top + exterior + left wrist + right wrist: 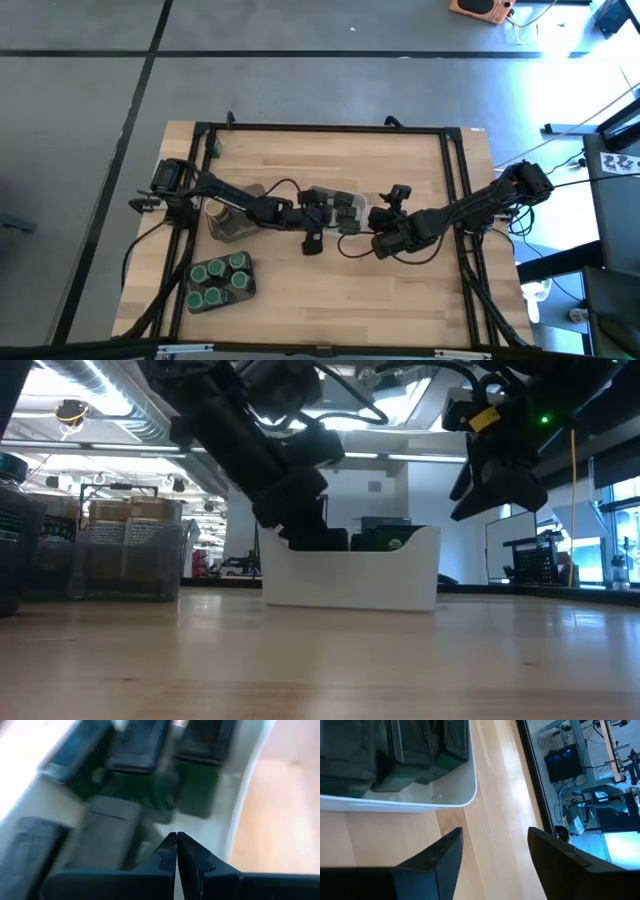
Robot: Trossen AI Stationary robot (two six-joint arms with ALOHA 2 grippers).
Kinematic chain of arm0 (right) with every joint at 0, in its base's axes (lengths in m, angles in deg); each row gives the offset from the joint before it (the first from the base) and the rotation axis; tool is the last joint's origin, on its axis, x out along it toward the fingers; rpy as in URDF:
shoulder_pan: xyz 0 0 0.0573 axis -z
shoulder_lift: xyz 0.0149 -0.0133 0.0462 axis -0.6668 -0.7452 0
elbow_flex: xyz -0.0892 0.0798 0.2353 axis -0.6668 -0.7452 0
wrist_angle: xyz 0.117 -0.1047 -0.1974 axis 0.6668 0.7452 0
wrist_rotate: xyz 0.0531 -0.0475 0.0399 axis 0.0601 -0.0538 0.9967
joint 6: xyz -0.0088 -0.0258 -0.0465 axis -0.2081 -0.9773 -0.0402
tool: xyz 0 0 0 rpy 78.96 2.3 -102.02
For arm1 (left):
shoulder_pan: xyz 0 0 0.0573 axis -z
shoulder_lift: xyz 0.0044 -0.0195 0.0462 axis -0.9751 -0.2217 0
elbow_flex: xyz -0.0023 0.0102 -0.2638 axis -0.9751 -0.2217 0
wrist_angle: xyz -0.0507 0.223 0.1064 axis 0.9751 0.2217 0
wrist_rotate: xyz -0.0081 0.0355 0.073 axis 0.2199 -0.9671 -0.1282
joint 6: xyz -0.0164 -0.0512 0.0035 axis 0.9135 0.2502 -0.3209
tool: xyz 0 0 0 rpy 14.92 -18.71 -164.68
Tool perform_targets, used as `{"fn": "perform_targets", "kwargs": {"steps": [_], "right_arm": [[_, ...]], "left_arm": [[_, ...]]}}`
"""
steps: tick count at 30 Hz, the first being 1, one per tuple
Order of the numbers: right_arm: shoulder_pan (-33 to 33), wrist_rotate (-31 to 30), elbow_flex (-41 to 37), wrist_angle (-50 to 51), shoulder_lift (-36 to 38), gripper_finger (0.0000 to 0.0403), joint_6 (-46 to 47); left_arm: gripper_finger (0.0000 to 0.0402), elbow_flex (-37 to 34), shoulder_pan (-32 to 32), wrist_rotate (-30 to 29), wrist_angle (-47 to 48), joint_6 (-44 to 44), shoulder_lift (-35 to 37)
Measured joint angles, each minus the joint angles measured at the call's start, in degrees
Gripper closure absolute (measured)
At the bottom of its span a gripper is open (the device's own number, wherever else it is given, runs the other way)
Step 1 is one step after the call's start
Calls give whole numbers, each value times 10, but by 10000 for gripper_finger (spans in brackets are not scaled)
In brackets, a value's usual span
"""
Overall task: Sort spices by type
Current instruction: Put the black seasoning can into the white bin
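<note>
Several dark squarish tins [340,205] stand in the white tray [331,191] at the table's middle. My left gripper [322,213] is down inside that tray; in the left wrist view it [177,845] is shut and empty, its tips over a gap beside a grey tin [107,827]. My right gripper [397,200] hovers open just right of the tray, raised above the table in the low view [495,490]. Its wrist view shows the gripper [492,850] over bare wood near the tray's corner [467,795]. Green-lidded jars [218,278] and a tan-topped jar [214,211] sit at the left.
The green-lidded jars fill a dark flat tray [246,293] near the front left. The tan-topped jar stands on another tray [235,233] under the left arm. A black frame [455,200] borders the table. Bare wood lies in front of the white tray [350,588].
</note>
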Motion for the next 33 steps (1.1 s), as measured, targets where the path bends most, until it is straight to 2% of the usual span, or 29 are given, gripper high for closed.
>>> {"fn": "perform_targets", "kwargs": {"steps": [2,4,8,12,14,18,23,25,29,33], "right_arm": [[0,0,0,-1,0,182,0],[0,0,0,-2,0,182,0],[0,0,0,-2,0,182,-2],[0,0,0,-2,0,182,-4],[0,0,0,-3,0,182,-4],[0,-1,0,-6,0,182,-4],[0,-5,0,-21,0,182,-17],[0,-6,0,-24,0,182,-20],[0,-7,0,-20,0,182,-29],[0,-11,0,-20,0,182,-30]], "left_arm": [[394,0,-4,34,5,-1,0],[394,1,-8,39,7,0,-1],[394,1,-7,-48,17,-2,-2],[394,2,-6,-55,22,-16,0],[394,11,-2,-38,35,-18,7],[394,47,11,-15,97,-7,36],[394,97,22,-17,240,21,93],[394,114,23,-40,289,33,126],[394,119,21,-126,380,48,197],[394,120,5,-183,465,104,267]]}}
